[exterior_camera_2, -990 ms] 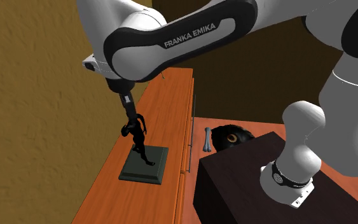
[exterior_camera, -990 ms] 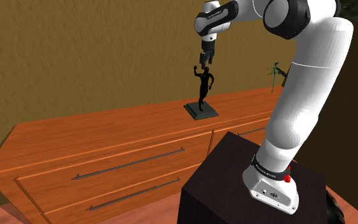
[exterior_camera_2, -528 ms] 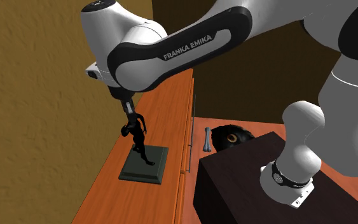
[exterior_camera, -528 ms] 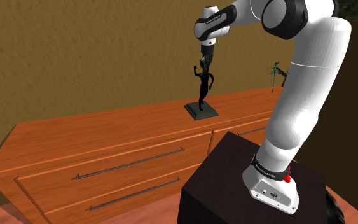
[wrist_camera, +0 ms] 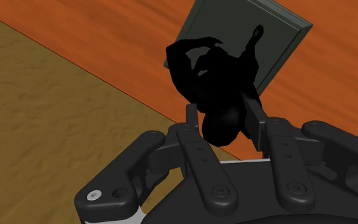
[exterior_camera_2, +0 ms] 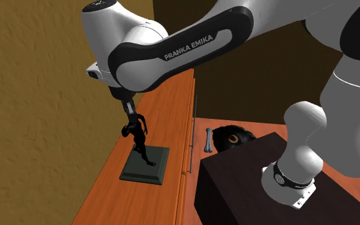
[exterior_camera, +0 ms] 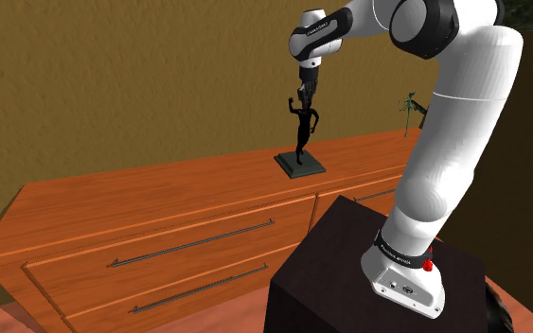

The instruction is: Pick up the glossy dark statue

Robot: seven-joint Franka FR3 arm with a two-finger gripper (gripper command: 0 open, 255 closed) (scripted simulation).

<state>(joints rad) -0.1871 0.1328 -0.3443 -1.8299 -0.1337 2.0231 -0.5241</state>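
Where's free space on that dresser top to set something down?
The dresser top is bare from the statue to the dresser's end at the shoulder view's left, wall to front edge. Crowded at the statue, where the tool is.

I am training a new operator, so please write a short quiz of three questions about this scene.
1. True or false: the glossy black figure statue lies toppled on its side.
2. The black two-finger gripper clasps the statue's: A) head, B) feet, C) base.
3. Short answer: what furniture carries the statue?
Key: 1 false, it stands upright; 2 A; 3 the orange-brown wooden dresser.
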